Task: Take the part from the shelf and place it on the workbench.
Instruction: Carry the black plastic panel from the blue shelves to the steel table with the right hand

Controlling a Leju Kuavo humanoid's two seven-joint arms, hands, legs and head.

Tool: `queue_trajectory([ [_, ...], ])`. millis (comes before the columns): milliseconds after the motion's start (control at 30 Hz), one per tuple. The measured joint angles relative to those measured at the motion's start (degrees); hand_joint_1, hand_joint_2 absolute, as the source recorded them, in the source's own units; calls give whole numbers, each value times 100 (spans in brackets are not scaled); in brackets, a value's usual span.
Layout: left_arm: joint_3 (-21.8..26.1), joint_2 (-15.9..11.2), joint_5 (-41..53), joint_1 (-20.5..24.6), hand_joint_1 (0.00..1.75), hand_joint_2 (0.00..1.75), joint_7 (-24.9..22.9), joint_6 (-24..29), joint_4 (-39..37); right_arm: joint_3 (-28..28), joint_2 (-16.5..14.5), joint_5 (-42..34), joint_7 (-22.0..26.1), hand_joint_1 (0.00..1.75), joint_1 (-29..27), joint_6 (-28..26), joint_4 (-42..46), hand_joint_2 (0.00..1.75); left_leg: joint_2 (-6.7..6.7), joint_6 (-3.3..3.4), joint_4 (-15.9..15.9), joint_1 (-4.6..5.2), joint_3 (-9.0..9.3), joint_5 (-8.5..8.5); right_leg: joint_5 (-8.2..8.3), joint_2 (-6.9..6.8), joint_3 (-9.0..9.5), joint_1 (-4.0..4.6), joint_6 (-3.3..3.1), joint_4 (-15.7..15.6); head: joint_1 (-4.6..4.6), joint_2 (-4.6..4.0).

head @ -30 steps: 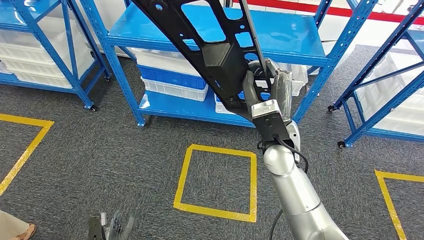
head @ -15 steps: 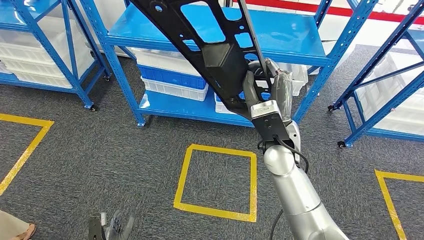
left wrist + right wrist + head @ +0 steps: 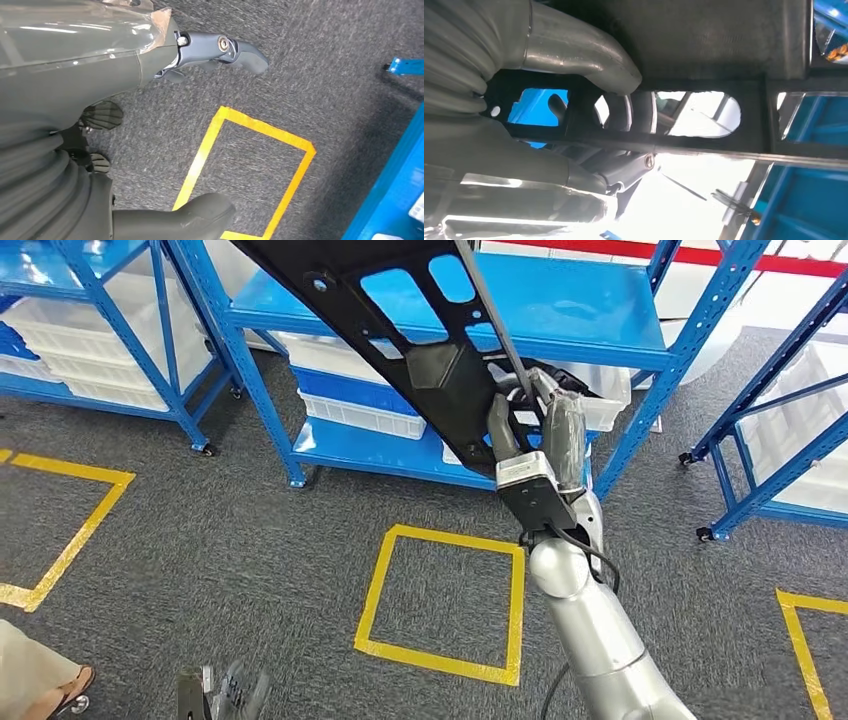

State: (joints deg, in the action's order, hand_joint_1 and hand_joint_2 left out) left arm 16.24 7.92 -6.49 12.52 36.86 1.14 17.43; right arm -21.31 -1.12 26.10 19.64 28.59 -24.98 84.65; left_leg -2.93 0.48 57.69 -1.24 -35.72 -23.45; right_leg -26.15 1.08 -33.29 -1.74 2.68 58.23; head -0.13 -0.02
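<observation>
Head view: the right hand [image 3: 535, 440], grey with darker fingers on a silver arm, is clamped on the near end of a long, flat black part [image 3: 400, 330], a matte panel pierced by rounded cut-outs and small holes, with a raised angular boss at mid-length and a thin straight rod along its right edge. The part rises tilted from the hand toward the far left and runs out of the picture's top edge, held in the air in front of the blue metal shelf [image 3: 560, 315], whose painted deck shows through the cut-outs. The shelf's perforated uprights slant on either side of the part; its lower level carries a blue ribbed plastic crate [image 3: 345, 390] stacked on a white plastic crate [image 3: 360, 420]. A second blue rack [image 3: 110, 340] stands far left with white bins, a third [image 3: 780, 430] far right on castors. The floor is dark grey short-pile carpet [image 3: 230, 560], marked by a yellow tape square [image 3: 440, 600] just left of the right arm, with open carpet between it and the shelf's feet. A person's foot in a sandal [image 3: 70, 690] shows at the near left edge. Left wrist view: the left hand [image 3: 150, 100] hangs over the carpet, thumb and fingers apart, holding nothing. Right wrist view: the thumb [image 3: 584, 50] presses across the part's black face beside an oval opening.
</observation>
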Motion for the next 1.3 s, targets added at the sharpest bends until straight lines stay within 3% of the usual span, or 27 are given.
queue_trajectory([
  [67,0,-14,0,-13,0,175,-2,2,0,3,14,-1,1,175,-32,-11,-7,175,33,-43,49,-31,-34,-40,23,-42,-11,1,-84,11,-15,0],
  [100,-1,-21,2,-12,0,175,-3,3,0,4,16,-2,2,175,-37,-20,-10,175,92,-62,199,-42,-98,-145,34,-64,-14,-1,-130,8,-23,0],
  [200,-2,-25,8,-5,0,175,-8,7,1,6,18,-2,8,175,-65,-57,-20,175,260,-99,1254,-43,-564,-707,49,-149,-38,57,-229,5,-44,0],
  [233,-2,-25,10,-5,0,175,-11,9,1,6,20,-2,10,175,-90,-63,-24,175,271,-94,1571,-42,-706,-825,53,-182,-49,85,-243,5,-44,0],
  [267,-2,-25,13,-6,0,175,-15,12,1,6,22,-2,10,175,-115,-66,-28,175,275,-74,1693,-35,-751,-838,58,-218,-57,114,-255,6,-44,0],
  [300,-2,-26,14,-7,0,175,-19,15,1,6,24,-2,10,175,-134,-67,-30,175,279,-35,1581,-21,-676,-747,61,-255,-61,141,-264,6,-44,0],
  [333,-2,-28,15,-5,0,175,-21,16,1,7,26,-2,11,175,-144,-67,-31,175,302,24,1263,6,-488,-585,64,-289,-61,166,-269,6,-44,0],
  [400,-2,-39,15,7,0,175,-22,17,3,12,29,-2,15,175,-143,-70,-31,175,470,172,474,101,-39,-327,65,-357,-56,208,-271,6,-39,0],
  [433,-3,-45,15,16,0,175,-21,17,4,18,33,-4,17,175,-141,-71,-31,175,537,223,231,149,91,-272,65,-394,-58,219,-269,6,-39,0],
  [467,-3,-51,15,22,0,175,-20,18,6,24,38,-8,19,175,-143,-72,-32,175,575,255,117,185,140,-265,66,-436,-60,221,-267,4,-40,0],
  [533,-4,-60,11,23,0,175,-16,22,8,31,44,-16,22,175,-145,-73,-35,175,491,284,64,204,140,-222,69,-519,-61,228,-249,-7,-51,0],
  [600,-2,-68,6,18,0,175,-13,28,8,39,47,-20,26,175,-137,-73,-38,175,406,311,-39,166,175,-136,-8,-440,-125,227,-222,113,-50,0],
  [633,0,-69,4,21,0,175,-11,31,8,46,53,-24,29,175,-133,-73,-39,175,366,322,-88,141,189,-92,-117,-348,-221,221,-219,316,-43,0],
  [700,2,-67,4,24,0,175,-9,29,8,59,74,-32,35,175,-142,-73,-52,175,275,334,-109,123,165,-53,-426,-185,-537,178,-219,1019,-34,0],
  [767,3,-62,6,11,0,175,-10,28,7,66,98,-35,36,175,-176,-73,-77,175,168,319,-105,118,142,-38,-593,-148,-776,135,-163,1563,-31,0],
  [800,4,-62,9,3,0,175,-10,28,6,70,107,-35,36,175,-193,-74,-85,175,114,310,-100,112,136,-33,-551,-144,-755,111,-106,1542,-31,0],
  [867,5,-62,39,-2,0,175,-13,28,5,86,119,-35,36,175,-212,-81,-90,175,3,275,-68,96,127,-36,-261,-85,-418,43,36,880,-31,0],
  [933,1,-65,102,10,0,175,-23,30,5,108,127,-35,36,175,-220,-96,-86,175,-95,203,6,98,71,-57,-55,49,-88,-1,82,202,-32,0],
  [967,-5,-67,141,16,0,175,-31,32,5,121,132,-34,36,175,-236,-104,-82,175,-132,158,33,96,32,-58,-25,93,-21,-2,57,51,-34,0],
  [1033,-19,-82,214,17,0,175,-48,34,5,141,139,-28,36,175,-283,-119,-76,175,-200,82,40,73,-25,-30,-11,53,-19,16,-34,32,-39,0],
  [1100,-26,-119,268,12,0,175,-54,26,5,157,144,-9,36,175,-317,-145,-61,175,-108,26,139,51,-88,-92,17,-15,-15,6,-108,20,-56,0],
  [1167,-40,-176,340,32,0,175,-40,16,5,192,149,24,36,175,-355,-169,-20,175,123,-24,652,44,-330,-379,22,-90,-7,3,-172,12,-93,0],
  [1233,-64,-254,437,59,0,175,-15,22,11,244,162,58,25,175,-428,-175,15,175,252,-63,1418,35,-704,-704,11,-178,-5,30,-205,13,-112,0],
  [1267,-80,-295,482,67,0,175,-5,27,17,266,169,71,14,175,-472,-175,27,175,269,-70,1669,31,-831,-771,8,-220,-5,39,-209,13,-113,0],
  [1300,-102,-346,531,79,0,175,3,35,31,288,178,84,3,175,-520,-175,44,175,277,-68,1697,29,-848,-725,4,-265,-4,45,-211,13,-113,0],
])
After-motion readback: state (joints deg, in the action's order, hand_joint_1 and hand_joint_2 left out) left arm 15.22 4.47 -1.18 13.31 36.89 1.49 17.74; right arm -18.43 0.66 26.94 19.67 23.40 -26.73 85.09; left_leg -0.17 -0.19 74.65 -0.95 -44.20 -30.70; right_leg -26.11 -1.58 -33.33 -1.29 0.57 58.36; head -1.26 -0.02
